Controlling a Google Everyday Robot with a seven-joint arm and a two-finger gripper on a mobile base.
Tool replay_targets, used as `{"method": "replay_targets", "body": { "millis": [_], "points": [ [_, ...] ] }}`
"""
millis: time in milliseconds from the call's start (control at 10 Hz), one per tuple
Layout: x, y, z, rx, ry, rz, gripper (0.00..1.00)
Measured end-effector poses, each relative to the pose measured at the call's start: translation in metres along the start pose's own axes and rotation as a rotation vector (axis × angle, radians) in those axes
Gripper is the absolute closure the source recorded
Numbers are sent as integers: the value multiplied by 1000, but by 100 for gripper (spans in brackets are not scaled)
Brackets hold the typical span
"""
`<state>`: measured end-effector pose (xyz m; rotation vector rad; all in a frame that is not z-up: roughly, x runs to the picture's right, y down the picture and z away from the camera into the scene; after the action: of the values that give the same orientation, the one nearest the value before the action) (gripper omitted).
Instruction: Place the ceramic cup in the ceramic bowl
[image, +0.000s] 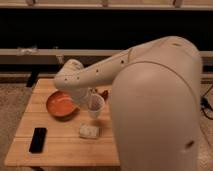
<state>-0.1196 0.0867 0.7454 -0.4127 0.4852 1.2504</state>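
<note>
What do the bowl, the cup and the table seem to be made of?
The bowl looks like glazed ceramic: orange-terracotta, with a darker rim and a faint sheen. The cup, held by the hand just right of the bowl, is pale and smooth, so probably ceramic too. The table seems to be wood: light brown boards with a matte finish.

Arm bent leftward, hand low, clasping cup

Pale wooden table on speckled carpet, dark wall behind.
</note>
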Motion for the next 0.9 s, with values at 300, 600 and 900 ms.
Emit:
{"method": "replay_targets", "body": {
  "millis": [300, 600, 900],
  "points": [
    [-46, 55, -11, 24, 1, -178, 100],
    [-75, 92, -16, 49, 5, -329, 100],
    [-80, 105, -6, 53, 21, -404, 93]
  ]
}}
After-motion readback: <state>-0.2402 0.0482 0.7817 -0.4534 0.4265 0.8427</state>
